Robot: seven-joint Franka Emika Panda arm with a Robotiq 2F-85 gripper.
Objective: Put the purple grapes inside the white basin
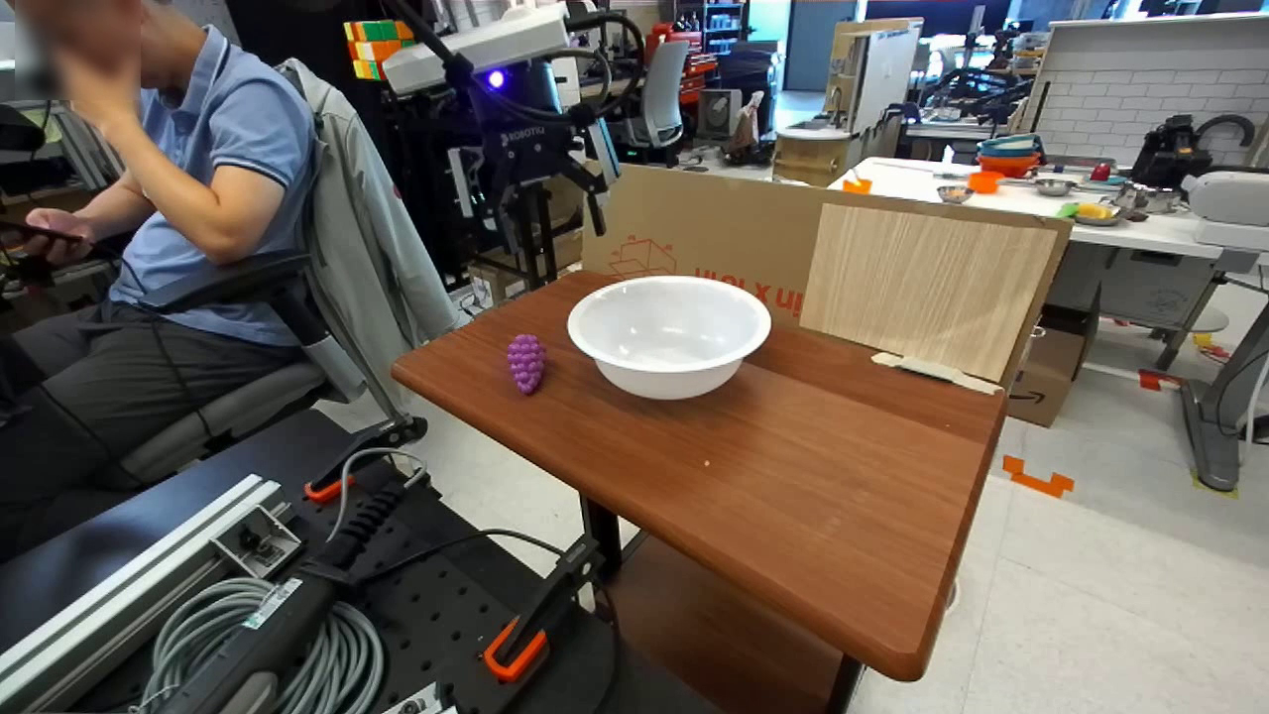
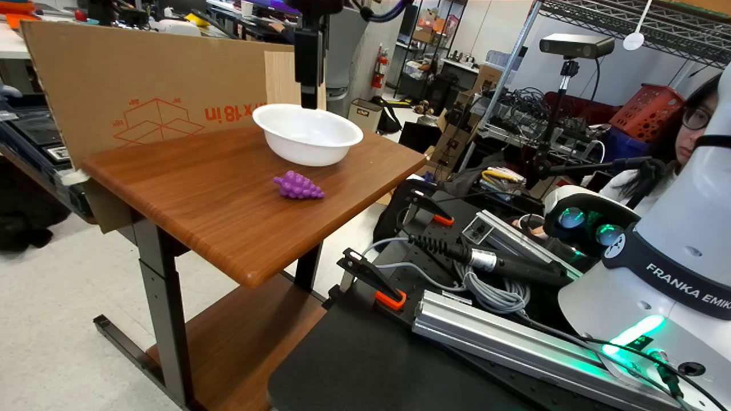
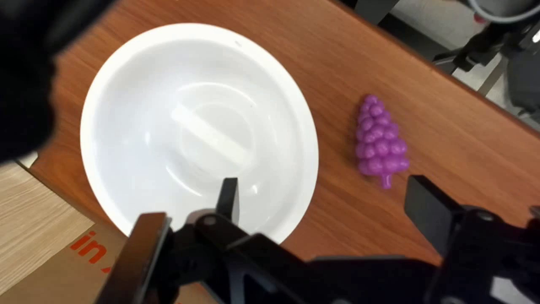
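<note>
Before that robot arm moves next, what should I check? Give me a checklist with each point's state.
1. The gripper is open: ok, its fingers stand apart.
2. The purple grapes lie on the table, outside the white basin: ok.
3. The white basin stands upright: ok.
4. The gripper is down at the purple grapes: not ok, it hangs higher.
5. The purple grapes are firm enough to grip: cannot tell.

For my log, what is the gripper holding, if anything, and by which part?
Nothing is held: the gripper is open and the grapes lie on the table.

Robotics lab: Franka arm (image 2: pixel 657 308), shelving (image 2: pixel 674 40)
</note>
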